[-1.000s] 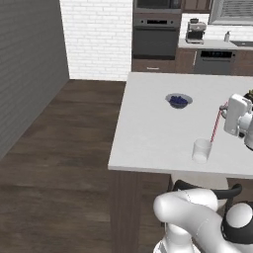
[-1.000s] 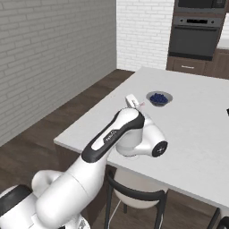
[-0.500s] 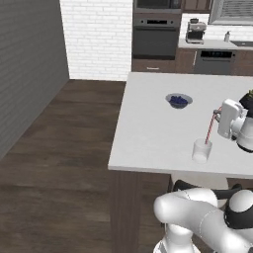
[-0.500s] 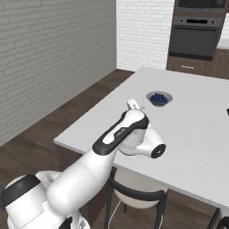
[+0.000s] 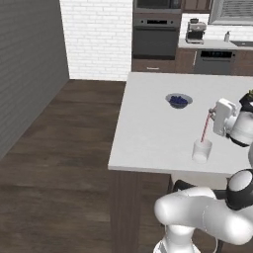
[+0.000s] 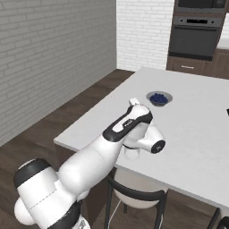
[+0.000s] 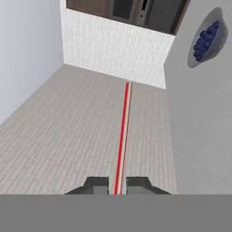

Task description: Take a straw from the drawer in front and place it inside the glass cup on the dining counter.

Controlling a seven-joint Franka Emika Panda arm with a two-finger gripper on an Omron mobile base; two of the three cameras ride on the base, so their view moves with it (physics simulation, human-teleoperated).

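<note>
The red-pink straw [image 5: 205,128] hangs tilted over the glass cup [image 5: 201,150], and its lower end is level with the cup's rim. My gripper [image 5: 212,117] is shut on the straw's upper end, just up and right of the cup. The cup stands near the front edge of the white dining counter [image 5: 148,128]. In the hand view the straw [image 7: 123,136] runs straight out from between the shut fingertips [image 7: 96,185]. In the right base view my arm covers only the top of the cup [image 6: 131,154]. The drawer is out of view.
A shallow grey bowl [image 5: 178,100] with dark berries sits farther back on the counter, also seen as the bowl [image 6: 159,97] and the bowl [image 7: 207,38]. A chair [image 6: 134,192] stands under the counter's front edge. Ovens and cabinets [image 5: 155,42] line the back wall.
The gripper has come down and toward the cup with the straw in it. The straw's lower end has gone from the cup's right edge to over its mouth.
</note>
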